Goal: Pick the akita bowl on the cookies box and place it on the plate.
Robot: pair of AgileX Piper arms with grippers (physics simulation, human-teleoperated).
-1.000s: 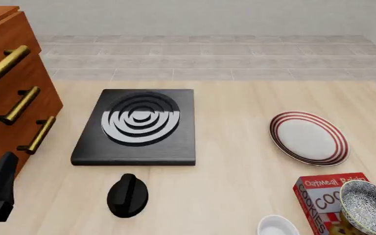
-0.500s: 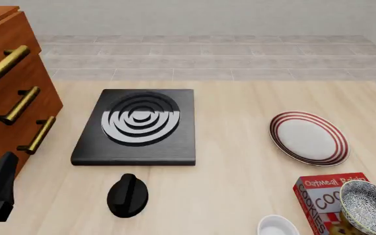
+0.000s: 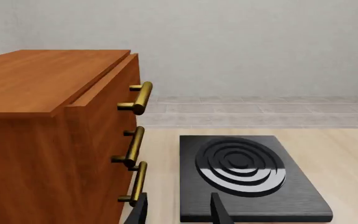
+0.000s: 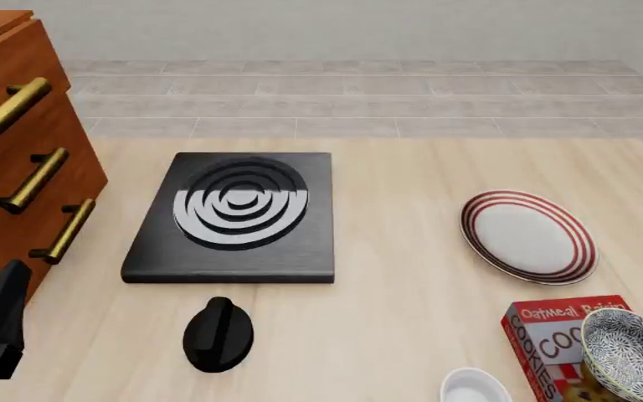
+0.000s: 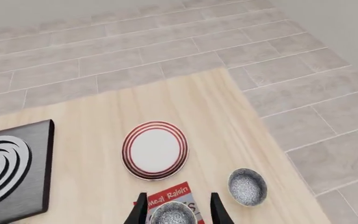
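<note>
The akita bowl (image 4: 631, 353), speckled blue-grey, sits on the red cookies box (image 4: 552, 342) at the table's near right corner. The plate (image 4: 528, 236), white with red rings, lies on the table just beyond the box. In the right wrist view my right gripper (image 5: 175, 215) hangs high above the akita bowl (image 5: 173, 213), open, with the bowl showing between its fingers; the cookies box (image 5: 170, 195) and plate (image 5: 154, 150) lie beyond. My left gripper (image 3: 179, 217) is open and empty near the cabinet, at the table's near left.
A black stove burner (image 4: 238, 213) lies mid-table with a black knob (image 4: 218, 333) in front of it. A wooden drawer cabinet (image 4: 14, 159) stands at the left. A plain white bowl (image 4: 475, 387) sits left of the box. A second speckled bowl (image 5: 248, 186) rests near the table's right edge.
</note>
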